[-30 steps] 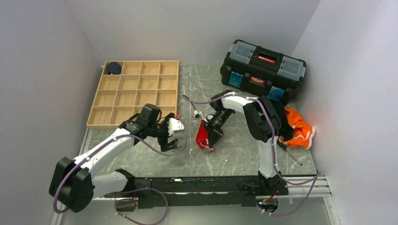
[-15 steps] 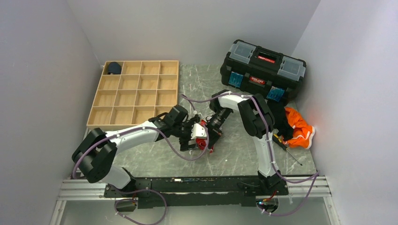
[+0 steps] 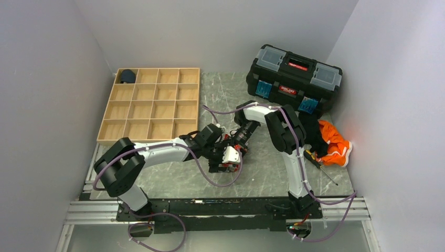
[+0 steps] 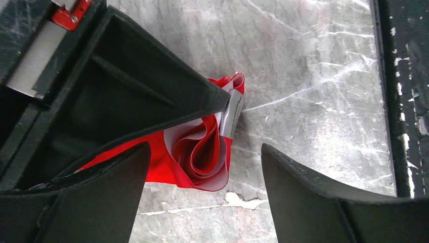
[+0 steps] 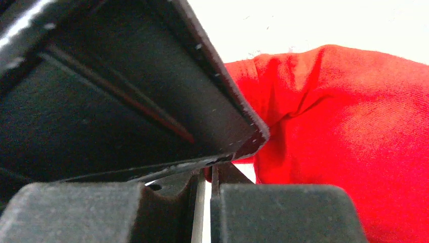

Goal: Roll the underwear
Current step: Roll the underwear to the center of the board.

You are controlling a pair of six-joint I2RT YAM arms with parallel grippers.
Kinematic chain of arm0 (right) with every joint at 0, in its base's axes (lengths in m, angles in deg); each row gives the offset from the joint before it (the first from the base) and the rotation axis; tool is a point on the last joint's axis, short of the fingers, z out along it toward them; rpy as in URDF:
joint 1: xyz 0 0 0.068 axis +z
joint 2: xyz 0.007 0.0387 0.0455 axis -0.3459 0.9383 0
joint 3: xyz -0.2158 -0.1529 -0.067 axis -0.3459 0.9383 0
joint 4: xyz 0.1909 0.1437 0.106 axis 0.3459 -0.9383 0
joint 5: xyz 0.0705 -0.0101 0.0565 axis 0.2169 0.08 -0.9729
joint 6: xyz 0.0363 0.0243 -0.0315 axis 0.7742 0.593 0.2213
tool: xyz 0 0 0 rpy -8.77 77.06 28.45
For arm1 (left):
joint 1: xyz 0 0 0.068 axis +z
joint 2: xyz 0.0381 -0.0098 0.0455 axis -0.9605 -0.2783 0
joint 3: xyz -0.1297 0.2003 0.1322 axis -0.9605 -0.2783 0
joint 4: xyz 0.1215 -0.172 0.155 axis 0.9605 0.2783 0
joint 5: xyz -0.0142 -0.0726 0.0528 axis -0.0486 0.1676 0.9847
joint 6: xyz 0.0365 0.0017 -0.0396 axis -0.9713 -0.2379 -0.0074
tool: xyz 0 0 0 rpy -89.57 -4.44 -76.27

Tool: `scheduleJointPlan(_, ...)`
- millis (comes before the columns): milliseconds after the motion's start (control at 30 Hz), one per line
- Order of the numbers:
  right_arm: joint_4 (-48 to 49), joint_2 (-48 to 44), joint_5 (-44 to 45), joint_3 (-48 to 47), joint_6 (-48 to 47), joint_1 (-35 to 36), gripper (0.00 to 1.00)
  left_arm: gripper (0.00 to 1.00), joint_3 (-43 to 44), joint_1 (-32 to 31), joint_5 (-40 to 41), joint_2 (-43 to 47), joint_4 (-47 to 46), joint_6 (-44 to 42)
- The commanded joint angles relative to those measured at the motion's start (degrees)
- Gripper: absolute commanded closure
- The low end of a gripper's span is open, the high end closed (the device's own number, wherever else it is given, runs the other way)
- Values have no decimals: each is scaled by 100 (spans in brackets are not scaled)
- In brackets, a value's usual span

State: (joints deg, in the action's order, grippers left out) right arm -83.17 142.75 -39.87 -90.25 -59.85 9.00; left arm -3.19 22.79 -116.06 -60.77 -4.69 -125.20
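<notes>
the underwear (image 4: 198, 152) is found on the grey marbled tabletop (image 3: 262, 173), just short of its middle, where the two arms meet. it is partly rolled: in the left wrist view a loose coil of red cloth with a white edge is seen end-on, and a flat red part runs from the coil toward 9 o'clock. from above the garment is almost wholly covered by the two arms.

the right fingers (image 5: 222, 195) are pressed almost together, with only a thin slit left between them, and a fold of the red cloth is pinched there. in the left wrist view one of them is seen reaching in from 10 o'clock, its tip set on the top of the coil.

the left fingers (image 4: 134, 167) are spread wide, one on each side of the coil's end. nothing is gripped by them.

a wooden tray (image 3: 152, 105) with many compartments is placed at 10 o'clock on the tabletop, and a dark blue bundle (image 3: 126, 76) is kept in its far left corner compartment. a black toolbox (image 3: 294, 79) is set at 1 o'clock. an orange cloth (image 3: 334, 142) is heaped at 3 o'clock, well apart from the underwear.
</notes>
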Motion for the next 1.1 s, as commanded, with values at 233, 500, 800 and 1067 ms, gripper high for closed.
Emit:
scheduleJointPlan(233,-48,-27,-145,-81,-192,-23,100,43,152,-60,39,-315,-181,178)
scheduleJointPlan(500,73,-56,-104,-75,-60,-32,100,71,179,-112,-4,-449,-9,351)
scheduleJointPlan(800,357,-372,10,89,279,-74,95,95,233,-108,-73,-577,393,478)
scheduleJointPlan(1067,697,-883,152,318,625,-554,70,100,459,9,-552,-930,866,618)
